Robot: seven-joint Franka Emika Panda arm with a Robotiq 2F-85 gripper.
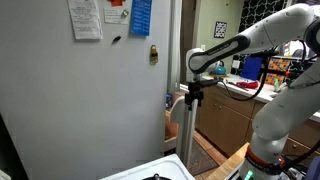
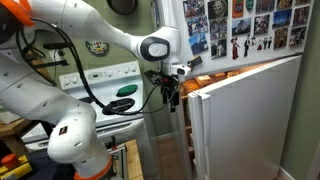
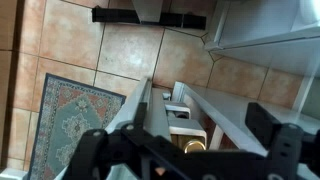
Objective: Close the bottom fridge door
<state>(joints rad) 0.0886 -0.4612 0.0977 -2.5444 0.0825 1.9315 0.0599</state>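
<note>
The bottom fridge door (image 2: pixel 245 120) is a white slab that stands open, swung out from the fridge. In an exterior view it shows edge-on (image 1: pixel 185 140), narrow and tall. My gripper (image 1: pixel 190 97) hangs at the door's top outer corner, also seen in an exterior view (image 2: pixel 170 95). In the wrist view the door's top edge and inner shelves (image 3: pixel 150 110) run between my two black fingers. The gripper (image 3: pixel 185 150) is open, one finger on each side of the door edge, with a bottle cap in a door shelf below it.
The pale-grey fridge side wall (image 1: pixel 80 90) carries papers. The upper door (image 2: pixel 240 30) is covered with photos. A white stove (image 2: pixel 110 90) stands behind the arm. A patterned rug (image 3: pixel 70 115) lies on the tiled floor. A cluttered counter (image 1: pixel 240 90) is beyond the door.
</note>
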